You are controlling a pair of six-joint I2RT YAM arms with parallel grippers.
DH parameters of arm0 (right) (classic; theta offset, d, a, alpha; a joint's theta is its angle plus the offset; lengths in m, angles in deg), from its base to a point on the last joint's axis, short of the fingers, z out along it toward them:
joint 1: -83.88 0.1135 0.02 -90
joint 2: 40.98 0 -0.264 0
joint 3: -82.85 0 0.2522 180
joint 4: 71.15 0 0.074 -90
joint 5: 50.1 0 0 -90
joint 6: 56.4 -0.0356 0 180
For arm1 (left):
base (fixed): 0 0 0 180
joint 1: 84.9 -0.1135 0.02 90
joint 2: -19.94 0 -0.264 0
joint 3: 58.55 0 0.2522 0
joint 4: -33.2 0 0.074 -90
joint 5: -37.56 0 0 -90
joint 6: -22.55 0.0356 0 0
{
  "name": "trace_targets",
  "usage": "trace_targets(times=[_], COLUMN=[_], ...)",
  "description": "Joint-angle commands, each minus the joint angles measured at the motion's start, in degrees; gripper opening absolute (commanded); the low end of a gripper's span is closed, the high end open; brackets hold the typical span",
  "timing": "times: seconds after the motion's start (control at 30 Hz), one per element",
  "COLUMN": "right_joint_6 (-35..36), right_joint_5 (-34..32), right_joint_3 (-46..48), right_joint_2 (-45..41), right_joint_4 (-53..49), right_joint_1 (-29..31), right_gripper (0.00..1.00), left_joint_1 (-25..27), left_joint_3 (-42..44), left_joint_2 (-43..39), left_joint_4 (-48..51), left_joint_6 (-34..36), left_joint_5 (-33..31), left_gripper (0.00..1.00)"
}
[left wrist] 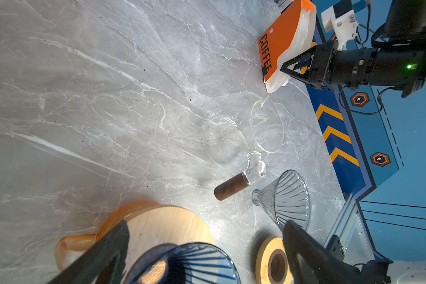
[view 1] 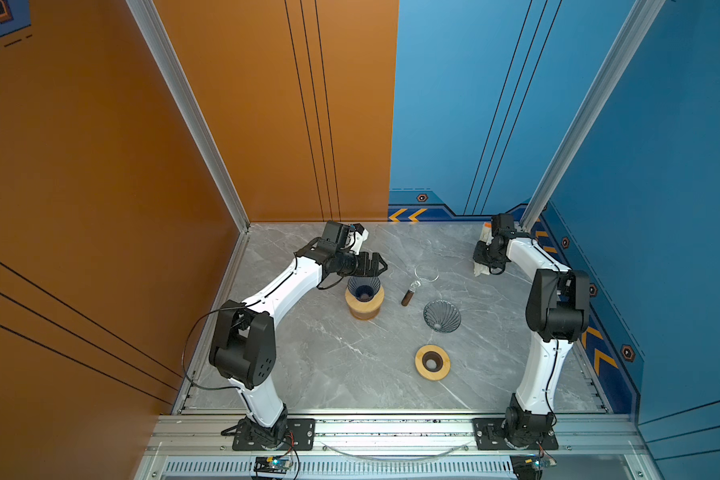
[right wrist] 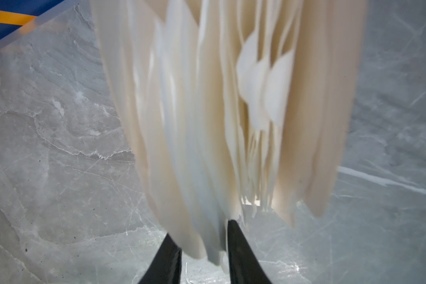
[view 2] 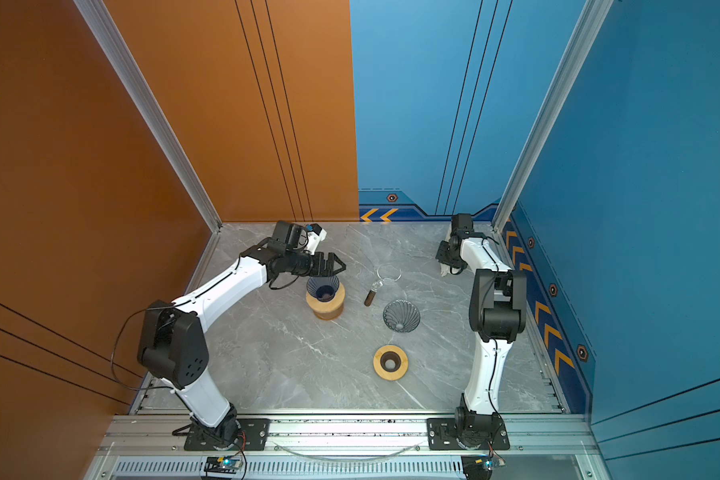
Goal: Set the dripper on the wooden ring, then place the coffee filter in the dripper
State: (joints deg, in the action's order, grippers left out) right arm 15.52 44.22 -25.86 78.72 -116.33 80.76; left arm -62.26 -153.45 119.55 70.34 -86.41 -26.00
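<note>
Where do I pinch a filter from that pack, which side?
Pinch one filter by its free curved edge, coming from the open side of the pack where the right gripper is, not the orange cover. Sheets stand on edge, fanned apart there; several sit between the jaws.

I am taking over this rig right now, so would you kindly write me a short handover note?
Left hand: open, holding nothing, above the blue dripper, which sits upright on its wooden stand.
Right hand: at the far right corner, fingers straddling a few coffee filters in the orange pack; a firm pinch cannot be confirmed.
Done: reach to the pack.
Left: draw out one filter, carry it over, and seat it in the blue dripper, which has no filter yet.
</note>
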Motion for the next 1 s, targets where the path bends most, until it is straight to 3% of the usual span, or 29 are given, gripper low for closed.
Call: trace_targets(times=[0.0,0.63,0.97], right_joint_6=[-0.5,-2.13,-2.47], right_joint_5=[-1.71,-6.09,-7.38], right_joint_3=[1.48,3.91,3.07], right_joint_2=[-0.48,-2.02,-1.23], right_joint_4=[-0.44,-0.4,-0.4], right_joint_1=[-0.14,0.48,0.39], right_gripper=[0.28,0.19,0.05], left_joint_1=[0.74,0.69,0.65], left_joint_3=[-1.01,-0.74,-0.76], left_joint_2=[1.04,1.02,1.07], left_joint_4=[1.45,1.41,1.44], left_joint_6=[-0.46,-0.29,-0.29], left_joint_5=[1.36,1.56,1.54], left_gripper=[0.98,0.98,0.98])
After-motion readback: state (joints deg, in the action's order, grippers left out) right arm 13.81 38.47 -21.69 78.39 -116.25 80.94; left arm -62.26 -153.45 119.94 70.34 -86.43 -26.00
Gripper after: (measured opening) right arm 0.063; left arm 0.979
